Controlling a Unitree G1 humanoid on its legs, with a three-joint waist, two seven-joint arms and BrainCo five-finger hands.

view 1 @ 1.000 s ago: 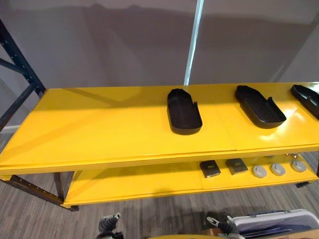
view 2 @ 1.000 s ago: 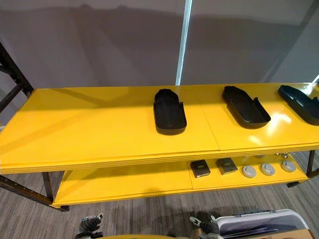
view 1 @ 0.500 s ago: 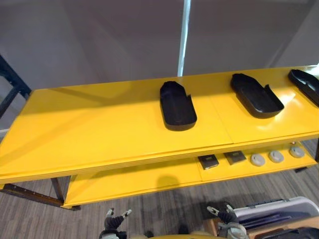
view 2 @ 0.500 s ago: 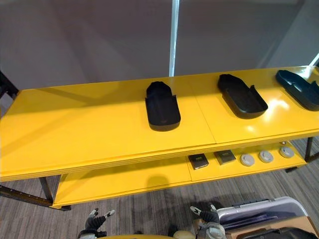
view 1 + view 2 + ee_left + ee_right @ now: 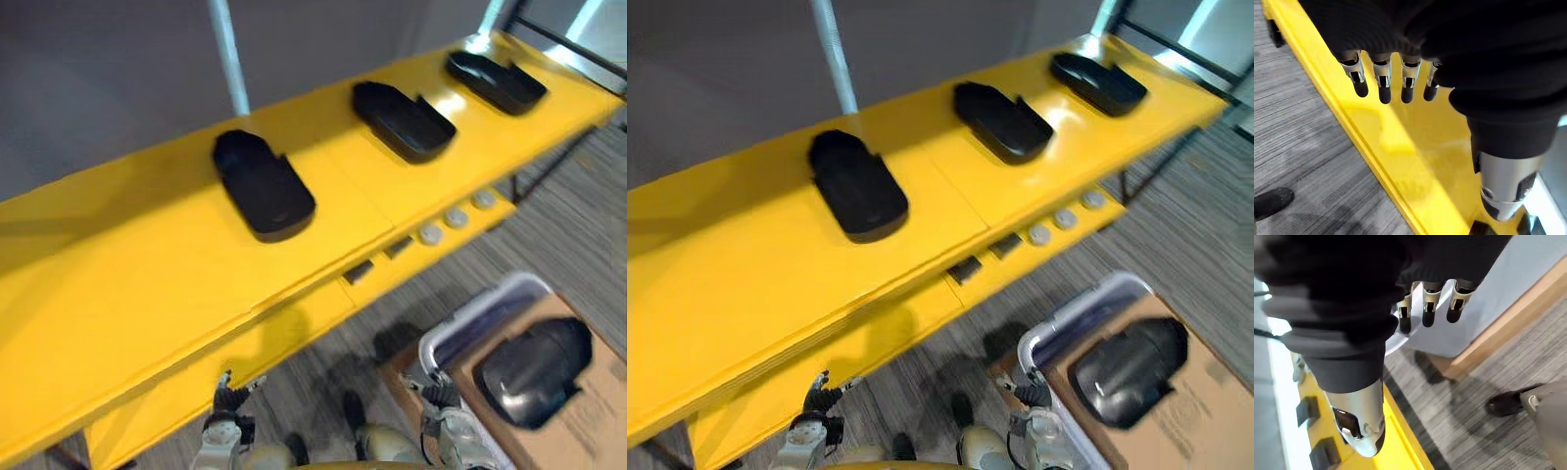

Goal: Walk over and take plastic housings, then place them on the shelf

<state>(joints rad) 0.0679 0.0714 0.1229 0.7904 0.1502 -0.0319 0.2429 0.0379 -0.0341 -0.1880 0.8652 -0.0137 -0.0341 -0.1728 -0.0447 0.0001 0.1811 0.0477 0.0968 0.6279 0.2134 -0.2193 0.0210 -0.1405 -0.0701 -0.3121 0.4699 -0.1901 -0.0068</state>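
My left hand [image 5: 1383, 78]: hangs low in front of the lower shelf's edge, fingers straight and loose, nothing in it.
Top shelf [image 5: 118, 284]: a long yellow board running across in front of me; its left stretch is bare.
Left housing [image 5: 263, 184]: black plastic, open side up, flat on the top shelf.
Lower shelf [image 5: 294, 328]: yellow, under the top board.
Dark blocks [image 5: 359, 271]: two small ones side by side near the lower shelf's front edge.
Middle housing [image 5: 404, 120]: flat on the top shelf, well apart from the left one.
Grey discs [image 5: 457, 217]: three in a row on the lower shelf, just right of the blocks.
My right hand [image 5: 1429, 303]: hangs low over the floor beside the bin, fingers relaxed and apart from the thumb, holding nothing.
Pale bin [image 5: 480, 318]: on the grey floor [image 5: 568, 215], its opening partly covered by the cardboard box.
Right housing [image 5: 495, 81]: flat near the top shelf's far right end.
Cardboard box [image 5: 578, 431]: at my right, off the shelf.
Fourth housing [image 5: 534, 370]: black, lying on the cardboard box, apart from both my hands.
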